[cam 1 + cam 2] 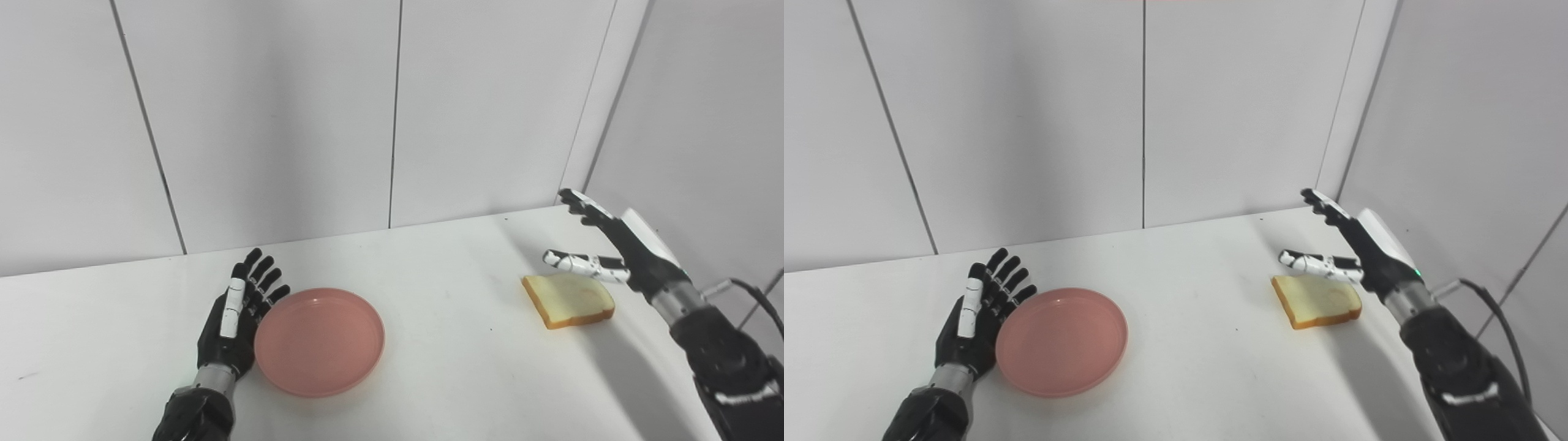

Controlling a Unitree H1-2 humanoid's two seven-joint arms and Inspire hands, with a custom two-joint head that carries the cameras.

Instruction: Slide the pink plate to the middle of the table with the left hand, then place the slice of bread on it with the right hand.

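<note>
**Fingers spread, plate at our left, bread still waiting**

Fingers (260, 275) of our left hand (236, 318) stand straight and slightly fanned, gripping nothing, with the palm edge set against the rim of the pink plate (320, 342) at its nine o'clock side. We cannot tell for certain whether palm and rim touch or are merely just beside each other. Our plate lies flat and empty on the white table (453, 367), left of centre in both views, so we judge the slide toward the middle either under way or barely begun, and some travel toward three o'clock remains.

At the table's three o'clock side, close to the wall corner, our right hand (612, 251) hovers open above the slice of bread (569, 300). Its fingers are spread, with the thumb (582, 262) reaching out over the slice's twelve o'clock edge; nothing is pinched. We see the bread flat on the table, well apart from the plate, crust facing us.

By our reading, neither half of the job is finished. We still have to bring the plate to the middle, then close the right hand on the bread, lift it and carry it toward nine o'clock onto the plate.
</note>
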